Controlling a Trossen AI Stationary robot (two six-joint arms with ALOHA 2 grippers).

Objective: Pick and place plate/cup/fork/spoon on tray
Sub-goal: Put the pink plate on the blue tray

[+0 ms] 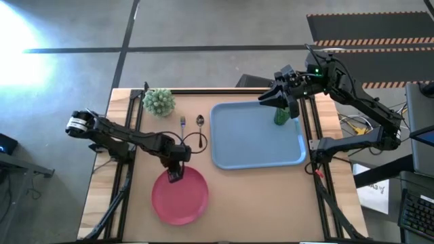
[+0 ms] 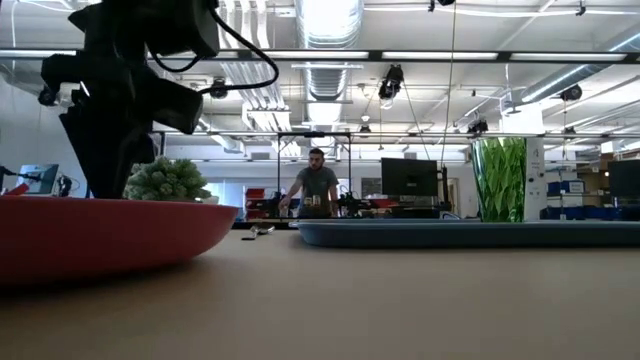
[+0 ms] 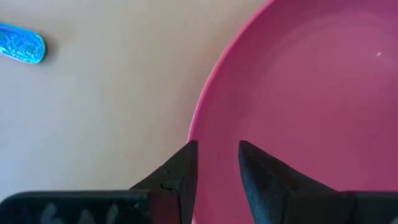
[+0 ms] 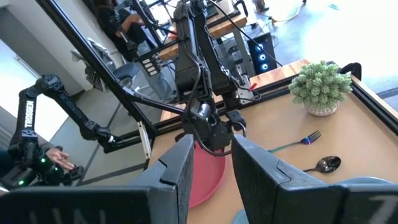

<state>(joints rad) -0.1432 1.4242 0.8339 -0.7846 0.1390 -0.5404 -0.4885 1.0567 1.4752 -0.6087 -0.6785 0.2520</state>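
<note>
Tray [image 1: 258, 135] first: big, light blue, sitting flat on the right half of the table [image 1: 224, 210], and the green cup [image 1: 281, 115] stands upright inside it at the far right corner. My right gripper [image 1: 290, 108] hangs right over that cup; from above I can't tell whether the fingers touch the cup, and my own right wrist camera shows the two fingers standing apart with a gap between them, nothing between them there. Next down in size, the pink plate [image 1: 180, 196] lies on the bare table near the front, left of the tray and clear of it. My left gripper [image 1: 175, 175] is down at the plate's far edge; through the left wrist camera the fingers are parted a little, one tip outside the rim, one tip over the plate's inner surface, straddling the rim, not clamped that I can see. Behind the plate, a fuzzy green plant [image 1: 159, 101] sits at the back left. Smallest now: fork [image 1: 182, 124] and spoon [image 1: 200, 122], side by side on the table between plant and tray, just off the tray's left edge.
</note>
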